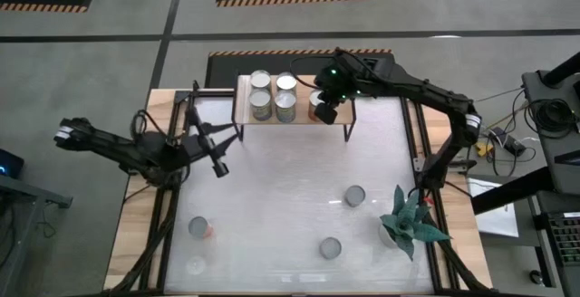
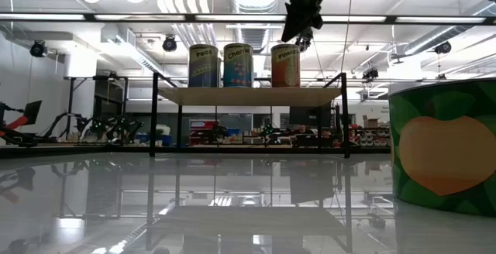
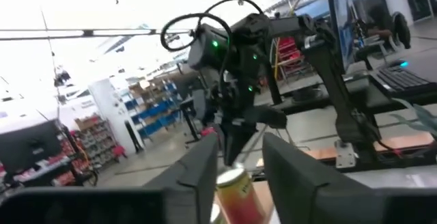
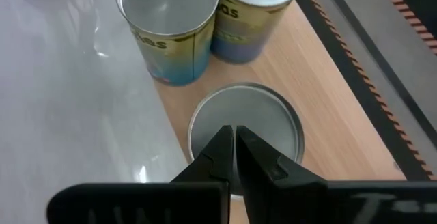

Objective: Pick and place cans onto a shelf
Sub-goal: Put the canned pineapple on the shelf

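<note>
- The right gripper (image 4: 234, 157) has its fingers pressed together with nothing between them, hanging just above the silver lid of the orange-labelled can (image 4: 246, 132) at the right end of the shelf (image 4: 341, 115).
- In the high view the right gripper (image 1: 326, 109) points down over that can, and its arm reaches in from the tabletop's right side, bent at the elbow.
- In the low view the right gripper (image 2: 298, 29) hangs above the orange-labelled can (image 2: 285, 65), apart from its top.
- The left gripper (image 1: 219, 165) sits over the left part of the tabletop (image 1: 290, 197), its arm stretched in high from the left edge; its fingers (image 3: 205, 176) stand partly apart, and whether they hold anything I cannot tell.
- Five cans stand on the shelf (image 1: 290, 120): a block of four (image 1: 273, 95) and the orange-labelled can (image 1: 316, 105) beside them.
- Three more cans stand well apart on the tabletop: one near the front left with an orange-red side (image 1: 199, 228), one front centre (image 1: 330, 247), one to the right (image 1: 354, 195).
- A green artificial plant (image 1: 410, 220) stands at the front right corner.
- The tabletop is glossy white with wooden edges; beyond it lies a bright workshop with ceiling strip lights and racks.
</note>
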Robot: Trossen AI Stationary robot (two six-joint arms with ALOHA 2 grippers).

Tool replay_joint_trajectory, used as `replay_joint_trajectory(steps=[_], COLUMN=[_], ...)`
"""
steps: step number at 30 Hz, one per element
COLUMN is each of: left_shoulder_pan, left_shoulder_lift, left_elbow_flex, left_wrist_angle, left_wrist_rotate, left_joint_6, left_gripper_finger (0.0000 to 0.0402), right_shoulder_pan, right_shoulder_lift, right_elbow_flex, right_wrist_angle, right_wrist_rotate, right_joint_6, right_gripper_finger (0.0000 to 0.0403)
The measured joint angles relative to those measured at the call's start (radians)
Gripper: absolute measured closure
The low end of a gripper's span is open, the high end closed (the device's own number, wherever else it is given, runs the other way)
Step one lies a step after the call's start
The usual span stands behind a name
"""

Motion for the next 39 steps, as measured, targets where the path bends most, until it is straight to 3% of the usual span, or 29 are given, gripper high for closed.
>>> replay_joint_trajectory(steps=[8,17,26,36,39], left_shoulder_pan=[0.0,0.0,0.0,0.0,0.0], left_shoulder_lift=[-0.029,-0.028,-0.027,-0.026,-0.026], left_elbow_flex=[0.004,0.003,0.003,0.003,0.003], left_wrist_angle=[-0.017,-0.029,-0.047,-0.047,-0.047], left_wrist_rotate=[0.0,0.001,0.0,0.0,0.0], left_joint_6=[0.093,0.133,0.117,0.109,0.107], left_gripper_finger=[0.0362,0.0364,0.0365,0.0365,0.0365], right_shoulder_pan=[0.0,-0.002,-0.06,-0.155,-0.168], right_shoulder_lift=[0.085,0.141,0.158,0.161,0.162], right_elbow_flex=[0.051,0.054,0.065,0.046,0.037], right_wrist_angle=[-0.022,0.065,0.111,0.227,0.269], right_wrist_rotate=[0.009,0.023,0.101,0.079,0.024], right_joint_6=[-0.01,0.004,0.057,0.057,0.051], right_gripper_finger=[0.0394,0.0394,0.0394,0.0394,0.0394])
